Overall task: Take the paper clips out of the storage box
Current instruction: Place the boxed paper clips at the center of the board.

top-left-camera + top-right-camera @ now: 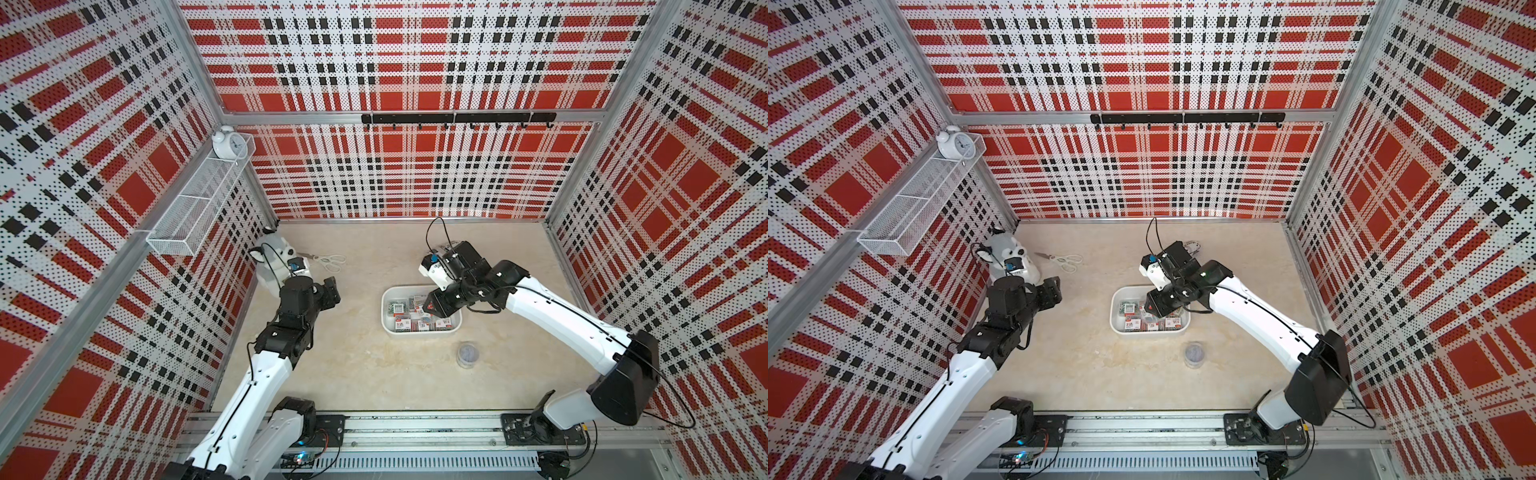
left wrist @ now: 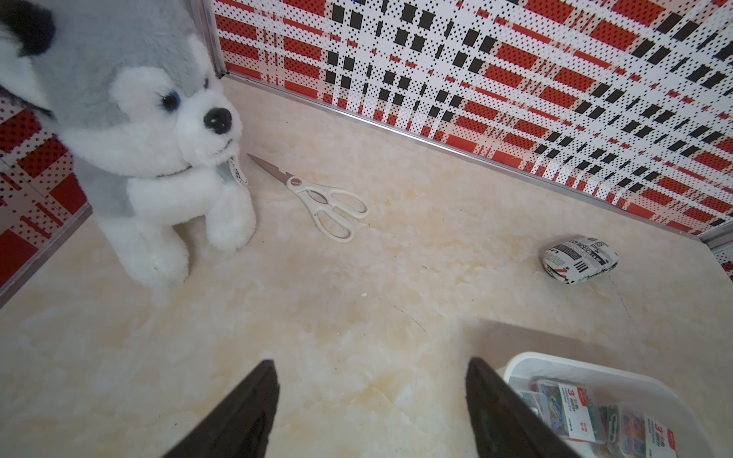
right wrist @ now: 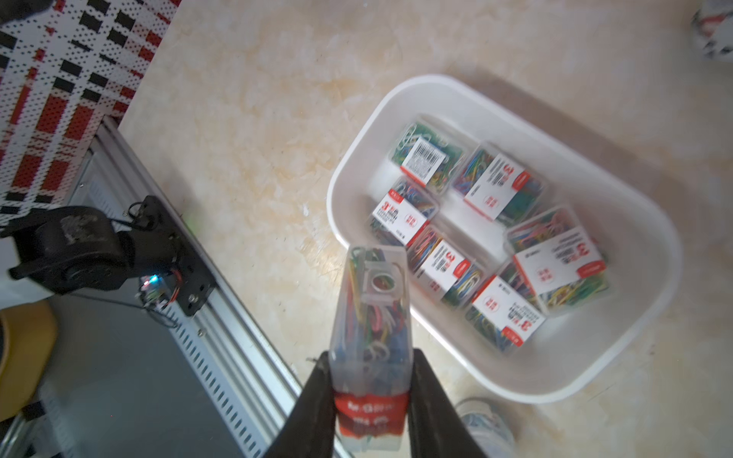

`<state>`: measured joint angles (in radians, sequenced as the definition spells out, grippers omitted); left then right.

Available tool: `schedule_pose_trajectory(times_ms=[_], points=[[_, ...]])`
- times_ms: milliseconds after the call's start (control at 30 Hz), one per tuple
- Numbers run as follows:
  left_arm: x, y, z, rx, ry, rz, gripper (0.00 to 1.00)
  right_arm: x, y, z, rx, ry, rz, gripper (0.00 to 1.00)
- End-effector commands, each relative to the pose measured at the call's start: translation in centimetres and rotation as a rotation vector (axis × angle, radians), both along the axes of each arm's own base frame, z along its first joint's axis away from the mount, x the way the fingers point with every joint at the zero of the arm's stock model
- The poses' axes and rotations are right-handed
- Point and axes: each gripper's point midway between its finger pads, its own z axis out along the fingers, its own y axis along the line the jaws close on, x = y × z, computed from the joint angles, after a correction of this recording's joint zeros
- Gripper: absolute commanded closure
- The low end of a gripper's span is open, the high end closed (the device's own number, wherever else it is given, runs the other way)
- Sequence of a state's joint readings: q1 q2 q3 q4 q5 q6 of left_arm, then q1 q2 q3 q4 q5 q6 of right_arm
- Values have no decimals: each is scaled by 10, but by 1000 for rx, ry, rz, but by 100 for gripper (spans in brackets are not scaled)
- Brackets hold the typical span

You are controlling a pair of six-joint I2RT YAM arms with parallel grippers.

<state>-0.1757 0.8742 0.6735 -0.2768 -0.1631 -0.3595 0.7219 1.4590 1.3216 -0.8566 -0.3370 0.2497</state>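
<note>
The white storage box (image 3: 436, 85) sits mid-table, seen in both top views (image 1: 388, 328) (image 1: 1115, 318). Several clear cases of coloured paper clips (image 3: 492, 186) with white-and-red labels lie inside it. My right gripper (image 3: 371, 357) hangs over the box's right part (image 1: 434, 307) and is shut on one such case (image 3: 373, 301), held clear of the others. A round clear tub of clips (image 1: 468, 354) stands on the table in front of the box. My left gripper (image 2: 373, 365) is open over bare table left of the box (image 1: 331, 291), with nothing between its fingers.
A plush husky (image 2: 139, 119) sits in the far left corner with white scissors (image 2: 325, 202) beside it. A black-and-white printed pouch (image 2: 579, 259) lies behind the box. A wire-mesh basket (image 1: 199, 203) holding an alarm clock (image 1: 228, 143) hangs on the left wall.
</note>
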Motion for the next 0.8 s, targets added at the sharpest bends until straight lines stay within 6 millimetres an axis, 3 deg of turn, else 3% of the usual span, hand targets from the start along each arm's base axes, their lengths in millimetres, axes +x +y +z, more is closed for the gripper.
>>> schedule_pose_trajectory(times_ms=[0, 267, 767], points=[[-1, 1, 3, -3, -22, 5, 23, -24, 5, 3, 130, 99, -8, 69], [0, 1, 3, -3, -19, 6, 23, -51, -13, -35, 155, 199, -103, 69], [0, 1, 2, -1, -15, 8, 23, -67, 9, -97, 104, 316, -130, 68]])
